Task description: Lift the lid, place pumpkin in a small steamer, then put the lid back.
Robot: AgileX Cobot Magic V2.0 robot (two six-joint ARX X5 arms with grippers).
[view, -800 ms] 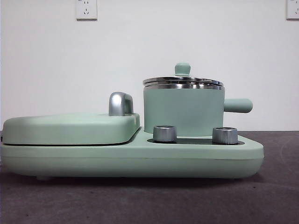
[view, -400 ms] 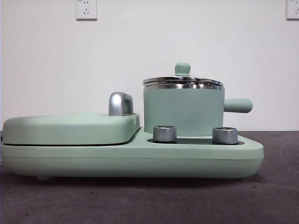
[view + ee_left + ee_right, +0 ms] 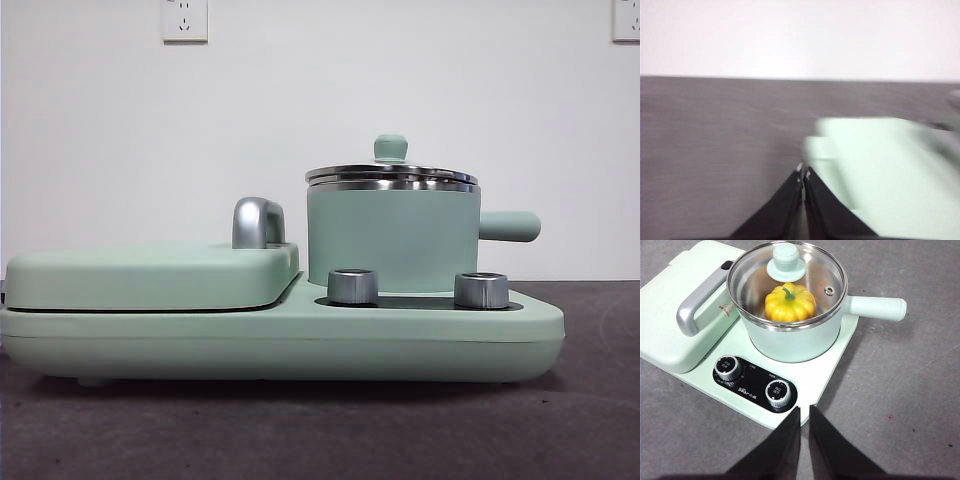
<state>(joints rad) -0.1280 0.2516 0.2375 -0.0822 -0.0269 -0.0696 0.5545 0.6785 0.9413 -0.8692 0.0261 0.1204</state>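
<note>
The small steamer, a mint-green pot with a side handle, stands on the right half of the appliance. The lid rests flat on its steel rim. In the right wrist view, the yellow pumpkin shows through the glass lid, sitting inside the steamer. My right gripper hangs above the appliance's front edge, near the knobs, shut and holding nothing. My left gripper is shut and empty over the grey table, beside a blurred mint-green cover. Neither arm appears in the front view.
The wide appliance base carries two silver knobs in front of the pot. A flat griddle cover with a steel handle fills its left half. A white wall rises behind the table.
</note>
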